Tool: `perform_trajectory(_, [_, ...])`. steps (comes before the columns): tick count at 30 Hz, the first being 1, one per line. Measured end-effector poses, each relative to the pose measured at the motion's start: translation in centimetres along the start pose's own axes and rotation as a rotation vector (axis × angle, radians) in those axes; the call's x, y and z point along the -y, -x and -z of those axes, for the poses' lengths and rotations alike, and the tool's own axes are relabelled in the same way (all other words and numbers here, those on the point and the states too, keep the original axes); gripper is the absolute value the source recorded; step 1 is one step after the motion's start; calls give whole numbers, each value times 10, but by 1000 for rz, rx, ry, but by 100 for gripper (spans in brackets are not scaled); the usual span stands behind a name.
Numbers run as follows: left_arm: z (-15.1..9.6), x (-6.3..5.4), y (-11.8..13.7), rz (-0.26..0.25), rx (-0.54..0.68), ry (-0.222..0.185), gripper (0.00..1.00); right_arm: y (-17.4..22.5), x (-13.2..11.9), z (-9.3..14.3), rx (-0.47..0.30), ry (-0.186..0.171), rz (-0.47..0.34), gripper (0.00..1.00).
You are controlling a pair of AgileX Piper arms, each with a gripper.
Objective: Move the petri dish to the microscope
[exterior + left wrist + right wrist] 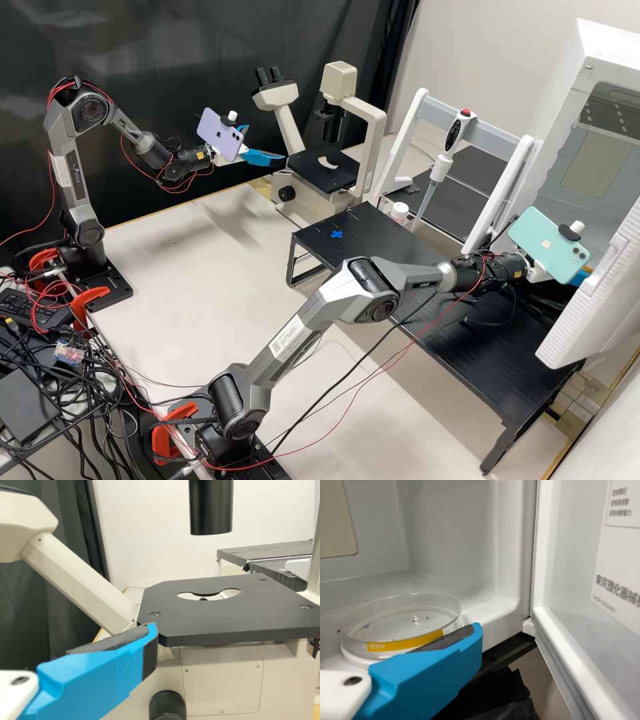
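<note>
Inside the white chamber [613, 53], lying flat on its floor: the clear petri dish [415, 621], with a yellow strip [407, 643] along its side. Beside the dish, the right gripper [581, 277], open, with the pad of 1 blue finger bare in the right wrist view; width of the gap and any contact with the dish impossible to tell. Door [565, 645] of the chamber standing open.

At the microscope [303, 195], the left gripper [267, 143], open, its 2 blue fingers apart and holding nothing. Near the edge of the black stage [215, 622], 1 of those fingers; touching or not, hard to say. In the stage, a rounded opening.

Over the pale tabletop [200, 267], a raised black stand [387, 240] marked with 1 blue cross [337, 234]. Behind that, a pipette [441, 163] upright on a white frame [399, 143], and nearby a white-capped jar [400, 211]. On the arms, 2 phones, 1 purple [220, 133] and 1 green [548, 245].
</note>
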Motion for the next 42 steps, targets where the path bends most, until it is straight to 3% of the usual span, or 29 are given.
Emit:
perform_trajectory(38, [0, 0, 0, 0, 0, 0, 100, 23, 0, -9, -13, 4, -36, 0])
perform_trajectory(42, [0, 0, 0, 0, 0, 0, 100, 26, 1, -9, -8, -16, -29, 0])
